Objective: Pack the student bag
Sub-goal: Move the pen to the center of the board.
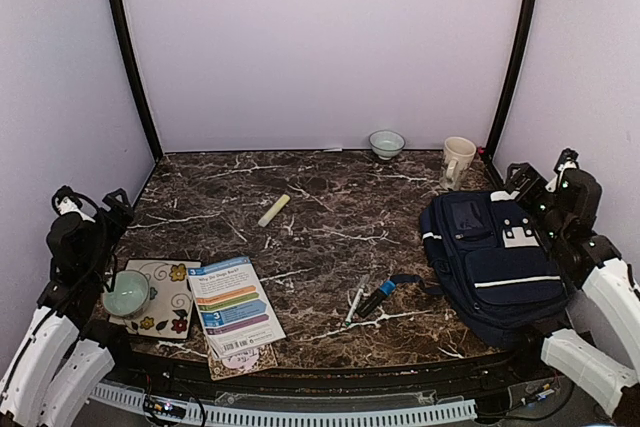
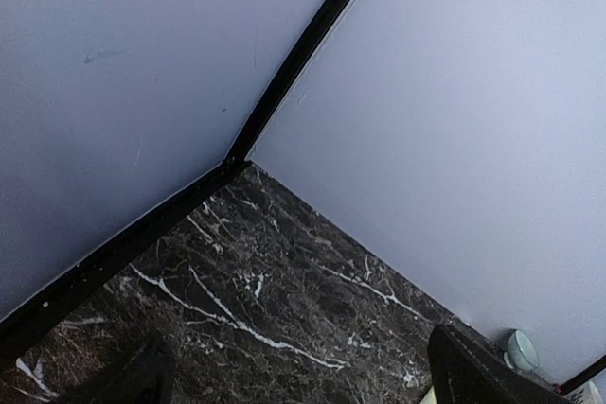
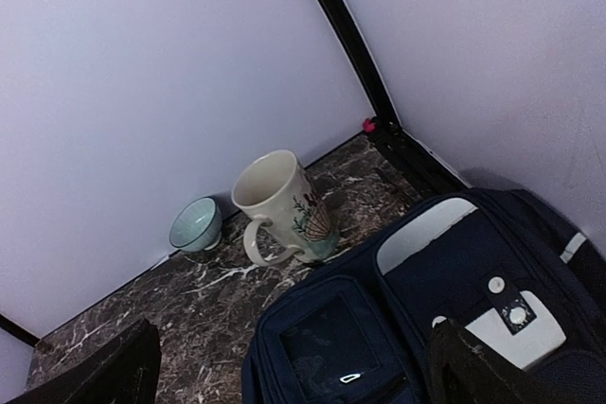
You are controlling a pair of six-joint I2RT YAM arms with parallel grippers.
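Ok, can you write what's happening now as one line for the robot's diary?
left fingers: open, empty | right fingers: open, empty, near large navy-blue fabric backpack | backpack: lying on dark marble table

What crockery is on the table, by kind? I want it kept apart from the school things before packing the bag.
Bowls: 2, the far bowl and the near-left bowl
Mugs: 1, the mug
Plates: 1, the square floral plate
Total: 4
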